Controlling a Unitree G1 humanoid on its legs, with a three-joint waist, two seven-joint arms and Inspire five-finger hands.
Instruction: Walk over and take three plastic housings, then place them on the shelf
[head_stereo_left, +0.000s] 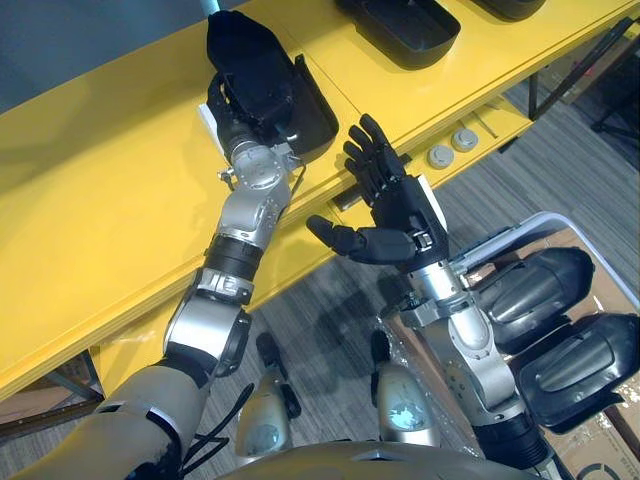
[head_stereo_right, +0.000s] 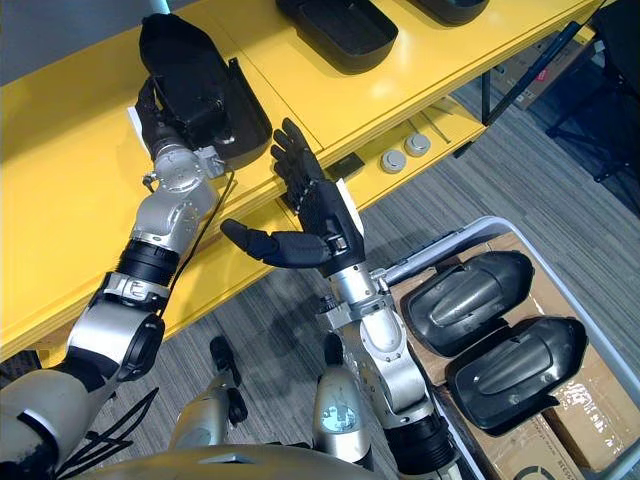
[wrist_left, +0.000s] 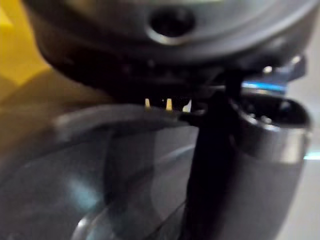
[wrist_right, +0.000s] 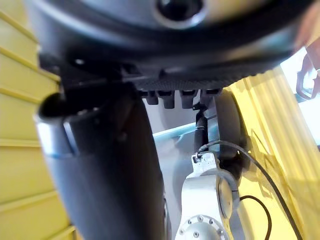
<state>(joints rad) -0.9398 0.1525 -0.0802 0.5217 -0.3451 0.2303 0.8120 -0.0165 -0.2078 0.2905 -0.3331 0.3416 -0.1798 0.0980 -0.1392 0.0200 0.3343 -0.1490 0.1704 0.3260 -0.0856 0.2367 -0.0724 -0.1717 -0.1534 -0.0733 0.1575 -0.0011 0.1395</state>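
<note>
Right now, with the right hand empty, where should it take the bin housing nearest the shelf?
Probably from above, across its narrow middle: the housing lies dome-up and crosswise in the bin, its shelf-side long edge clear for the open right hand.

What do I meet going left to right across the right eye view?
Left robot hand releasing a housing → right robot hand, open → two discs → two more housings.
</note>
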